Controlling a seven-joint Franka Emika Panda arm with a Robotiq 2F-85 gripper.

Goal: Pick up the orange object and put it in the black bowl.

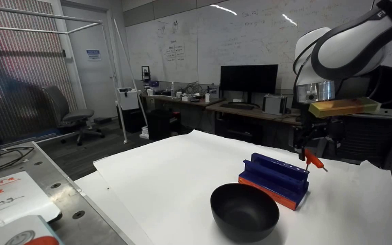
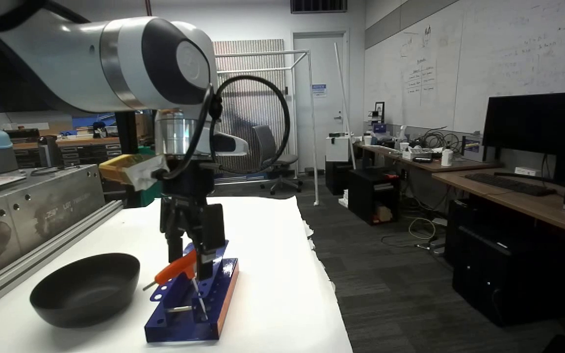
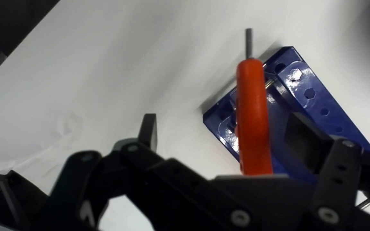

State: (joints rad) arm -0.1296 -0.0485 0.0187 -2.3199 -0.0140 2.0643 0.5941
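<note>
The orange object is a T-handled hex key with an orange-red grip, showing in both exterior views point(image 1: 313, 159) point(image 2: 177, 267) and the wrist view point(image 3: 254, 115). Its thin shaft points down into the end of the blue block point(image 1: 267, 185), so the grip sits above the block. My gripper point(image 3: 228, 136) is open, with a finger on each side of the grip and visible gaps. It also shows in both exterior views point(image 1: 318, 150) point(image 2: 190, 260). The black bowl point(image 1: 225, 223) stands upright on the table beside the block, also in an exterior view point(image 2: 66, 316). Its inside looks bare.
The blue block also shows in an exterior view point(image 2: 231, 279) and the wrist view point(image 3: 321, 96). A white sheet point(image 1: 168, 177) covers the table. A metal bench point(image 1: 70, 200) borders it. Desks with a monitor point(image 1: 248, 78) stand behind. A yellow block point(image 1: 344, 107) is attached at the wrist.
</note>
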